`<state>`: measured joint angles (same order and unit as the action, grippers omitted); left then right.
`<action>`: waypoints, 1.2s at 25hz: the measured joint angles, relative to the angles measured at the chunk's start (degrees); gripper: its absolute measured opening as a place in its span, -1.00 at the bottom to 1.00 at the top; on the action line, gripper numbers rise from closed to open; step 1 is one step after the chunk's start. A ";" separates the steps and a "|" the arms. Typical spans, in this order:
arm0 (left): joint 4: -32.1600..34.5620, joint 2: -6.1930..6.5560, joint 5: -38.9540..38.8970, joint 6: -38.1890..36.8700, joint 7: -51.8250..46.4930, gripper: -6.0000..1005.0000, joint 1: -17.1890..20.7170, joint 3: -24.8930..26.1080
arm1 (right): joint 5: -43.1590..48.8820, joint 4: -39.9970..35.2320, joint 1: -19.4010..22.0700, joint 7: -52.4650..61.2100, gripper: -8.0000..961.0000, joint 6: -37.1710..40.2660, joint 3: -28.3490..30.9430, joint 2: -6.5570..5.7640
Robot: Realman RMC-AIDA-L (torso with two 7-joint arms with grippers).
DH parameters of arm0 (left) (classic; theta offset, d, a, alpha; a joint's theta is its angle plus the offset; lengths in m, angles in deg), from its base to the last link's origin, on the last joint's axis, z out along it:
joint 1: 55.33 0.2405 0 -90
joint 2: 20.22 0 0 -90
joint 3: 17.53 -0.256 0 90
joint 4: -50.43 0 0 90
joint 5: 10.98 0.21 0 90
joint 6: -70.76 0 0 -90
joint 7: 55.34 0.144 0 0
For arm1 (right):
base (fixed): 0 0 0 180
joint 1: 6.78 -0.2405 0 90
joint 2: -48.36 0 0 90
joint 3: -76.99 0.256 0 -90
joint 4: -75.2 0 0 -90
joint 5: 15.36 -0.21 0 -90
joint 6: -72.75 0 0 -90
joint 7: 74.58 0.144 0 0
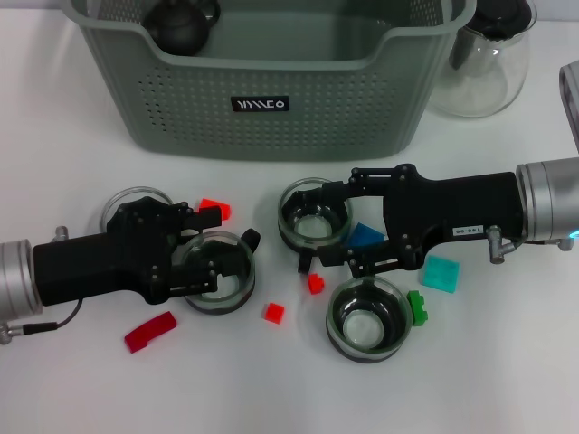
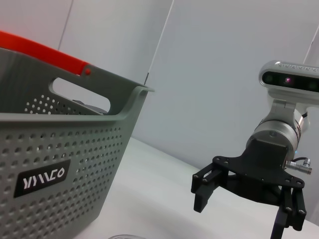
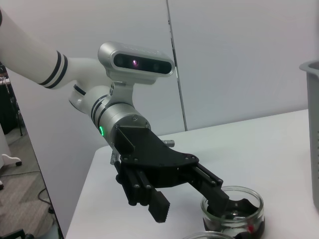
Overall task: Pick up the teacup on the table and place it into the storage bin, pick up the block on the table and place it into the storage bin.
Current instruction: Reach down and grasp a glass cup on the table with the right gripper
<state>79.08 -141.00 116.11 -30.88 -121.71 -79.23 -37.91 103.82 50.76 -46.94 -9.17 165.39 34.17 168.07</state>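
Both arms low over the white bench (image 1: 54, 108), each working a teacup pick. Left claw (image 1: 231, 251) spread, held above the teacup (image 1: 217, 273) at seven o'clock. Right claw (image 1: 312, 231) spread above another teacup (image 1: 314, 217) near centre. Storage bin (image 1: 271, 99) waiting at twelve o'clock. Blocks scattered about, red block (image 1: 273, 313) at six. Next, probably: pinch the rim, lift clear, carry over the bin.
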 joint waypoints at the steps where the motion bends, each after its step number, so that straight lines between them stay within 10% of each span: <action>1: 0.00 0.00 0.00 0.01 -0.01 0.56 0.00 0.01 | 0.00 0.00 -0.01 -0.01 0.81 -0.01 0.00 0.00; 20: 0.01 -0.16 0.23 -0.53 0.00 0.56 -0.09 -0.14 | 0.40 -0.38 -0.26 0.29 0.81 0.34 -0.09 0.03; 30: 0.03 0.02 0.46 -0.89 -0.91 0.55 -0.09 -0.18 | 3.80 -12.16 0.66 9.73 0.81 9.46 -3.55 -0.83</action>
<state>79.11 -140.97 116.57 -31.77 -122.63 -79.32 -38.10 107.62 38.61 -46.28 0.57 174.85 30.62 167.23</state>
